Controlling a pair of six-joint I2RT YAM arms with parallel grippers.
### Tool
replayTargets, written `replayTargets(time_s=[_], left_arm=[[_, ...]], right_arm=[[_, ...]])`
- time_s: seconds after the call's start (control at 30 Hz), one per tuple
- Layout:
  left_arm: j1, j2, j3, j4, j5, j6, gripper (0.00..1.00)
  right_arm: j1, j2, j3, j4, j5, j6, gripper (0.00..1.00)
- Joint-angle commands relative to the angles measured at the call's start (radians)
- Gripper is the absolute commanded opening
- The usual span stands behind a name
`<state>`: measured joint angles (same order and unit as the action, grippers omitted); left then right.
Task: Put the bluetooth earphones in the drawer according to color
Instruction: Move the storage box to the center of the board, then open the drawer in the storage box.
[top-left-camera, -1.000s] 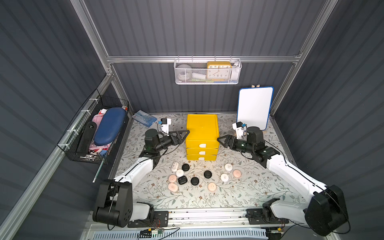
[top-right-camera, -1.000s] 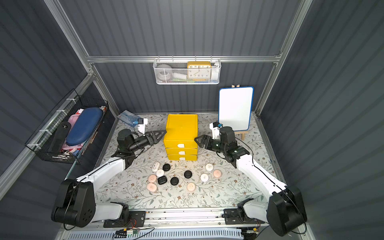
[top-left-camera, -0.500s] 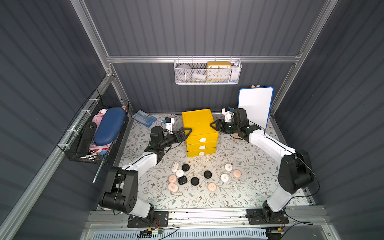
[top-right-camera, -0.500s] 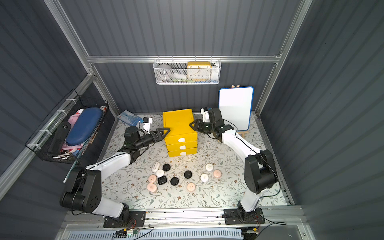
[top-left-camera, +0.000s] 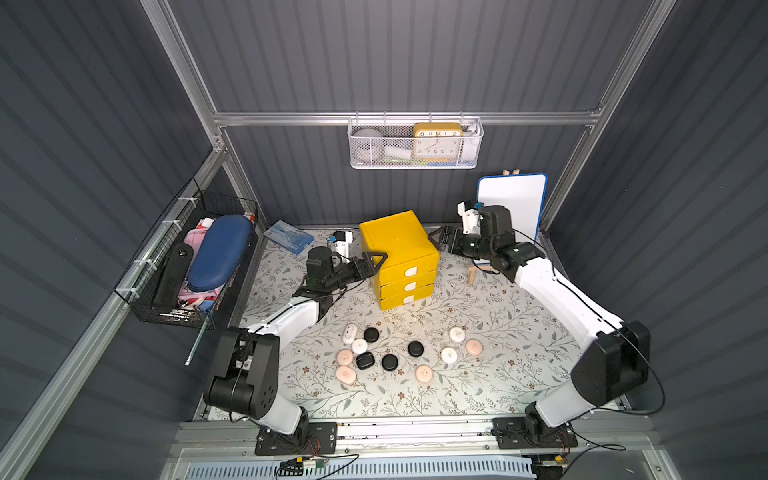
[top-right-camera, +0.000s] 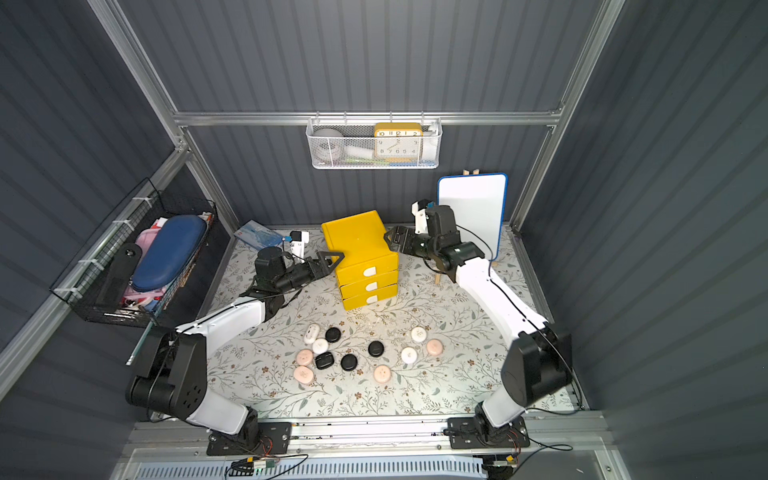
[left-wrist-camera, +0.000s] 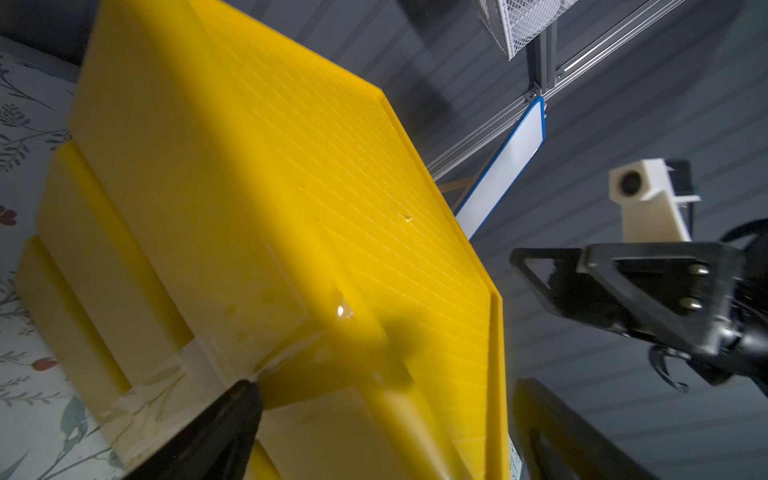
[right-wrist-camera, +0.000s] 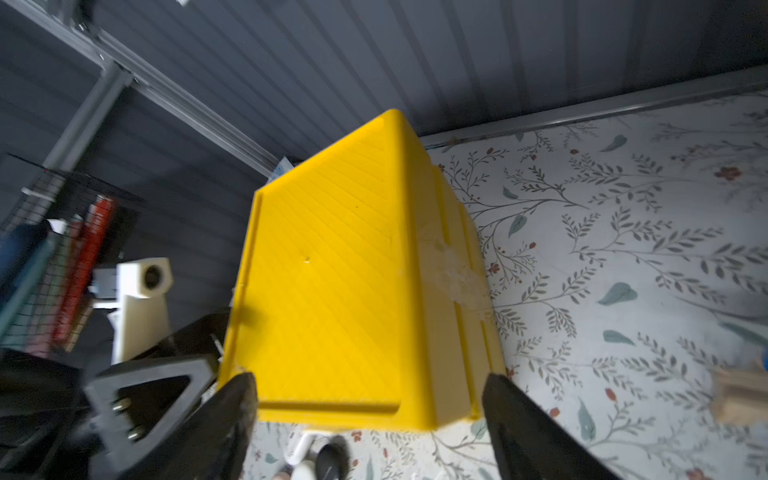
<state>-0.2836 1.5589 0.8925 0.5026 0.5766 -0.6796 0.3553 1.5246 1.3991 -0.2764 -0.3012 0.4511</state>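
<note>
Bluetooth earphones (top-left-camera: 390, 362), black, white and pink, lay scattered on the floral table (top-left-camera: 498, 374) in front of the yellow drawer unit (top-left-camera: 399, 245), all three drawers shut. Left gripper (top-left-camera: 375, 262) had its jaws spread wide around the unit's upper corner. Right gripper (top-left-camera: 437, 243) was likewise spread wide at the opposite side. Either one possibly touched the unit; too blurred to tell.

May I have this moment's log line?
yellow plastic three-drawer cabinet: closed; left jaws: open; right jaws: open; rounded earphone cases: on floral table
</note>
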Motion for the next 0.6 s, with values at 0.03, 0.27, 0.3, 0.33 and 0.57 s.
replayTargets(time_s=[0.03, 0.27, 0.3, 0.33, 0.57], left_arm=[[-0.029, 0.046, 0.047, -0.025, 0.012, -0.012, 0.99], [-0.083, 0.089, 0.101, -0.056, 0.002, -0.009, 0.98], [-0.084, 0.093, 0.103, -0.062, 0.001, -0.009, 0.98], [-0.085, 0.093, 0.103, -0.065, -0.003, -0.009, 0.98], [-0.084, 0.053, 0.085, -0.137, -0.06, 0.032, 0.99]], right_arm=[[0.004, -0.09, -0.141, -0.02, 0.01, -0.011, 0.94], [0.057, -0.15, -0.328, 0.101, -0.062, 0.044, 0.86], [0.062, -0.143, -0.337, 0.119, -0.065, 0.049, 0.84], [0.067, -0.134, -0.338, 0.123, -0.059, 0.051, 0.82], [0.074, -0.043, -0.272, 0.122, -0.029, 0.031, 0.78]])
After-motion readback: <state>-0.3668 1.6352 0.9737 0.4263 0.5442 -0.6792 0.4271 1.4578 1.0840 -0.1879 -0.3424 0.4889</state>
